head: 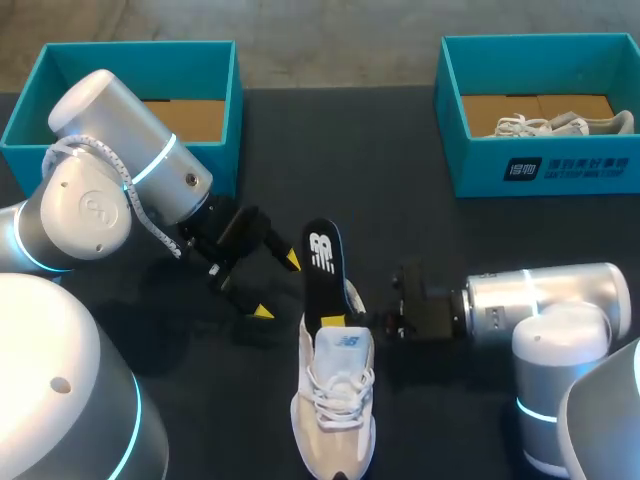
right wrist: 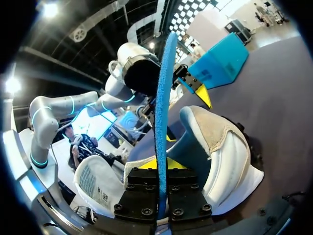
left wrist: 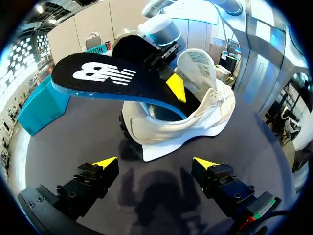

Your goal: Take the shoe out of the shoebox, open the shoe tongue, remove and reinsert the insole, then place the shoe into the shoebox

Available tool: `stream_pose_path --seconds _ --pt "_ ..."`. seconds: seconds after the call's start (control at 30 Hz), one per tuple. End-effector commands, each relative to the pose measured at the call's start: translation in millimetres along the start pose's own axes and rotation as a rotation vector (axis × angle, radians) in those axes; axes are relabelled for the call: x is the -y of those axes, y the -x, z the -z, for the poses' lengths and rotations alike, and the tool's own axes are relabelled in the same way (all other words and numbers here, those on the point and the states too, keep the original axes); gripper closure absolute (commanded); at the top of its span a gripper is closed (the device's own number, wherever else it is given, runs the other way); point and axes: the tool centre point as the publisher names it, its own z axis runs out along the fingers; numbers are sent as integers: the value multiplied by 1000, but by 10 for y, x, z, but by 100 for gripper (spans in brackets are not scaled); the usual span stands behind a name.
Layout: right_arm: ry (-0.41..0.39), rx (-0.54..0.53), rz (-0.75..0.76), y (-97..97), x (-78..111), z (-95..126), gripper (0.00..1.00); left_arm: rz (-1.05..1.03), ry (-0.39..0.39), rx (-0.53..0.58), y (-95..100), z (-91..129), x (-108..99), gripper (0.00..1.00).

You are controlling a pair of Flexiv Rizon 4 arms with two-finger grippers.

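The right claw [right wrist: 159, 166] pinches the insole [head: 322, 265], which rises from the shoe [head: 335, 410] on the bench [head: 450, 250], left claw [left wrist: 154, 164] open beside it; likely light and floppy, best pinched edge-on.

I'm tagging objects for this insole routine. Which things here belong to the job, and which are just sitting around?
In the job:
white sneaker on the table
black insole, pinched by the right gripper
left gripper, open beside it
empty shoebox, probably the sneaker's

Lying about:
second shoebox
pale shoe inside it
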Motion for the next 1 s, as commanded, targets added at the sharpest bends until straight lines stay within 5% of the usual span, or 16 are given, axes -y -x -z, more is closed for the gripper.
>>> stream_pose_path --seconds 0.03,0.23,0.27,0.4,0.57,1.0 --pt "-17 3 -3 12 18 -40 100 0 4 0 -2 -6 4 0" --pt "16 9 19 12 -27 -35 96 0 4 0 -2 -6 4 0" --pt "22 9 25 10 -40 -31 75 0 4 0 -2 -6 4 0" --pt "44 14 52 -9 -94 -20 52 0 4 0 -2 -6 4 0" --pt "55 16 79 -36 -157 -21 61 0 4 0 -2 -6 4 0" --pt "78 40 150 -121 -306 -44 64 0 4 0 -2 -6 4 0"
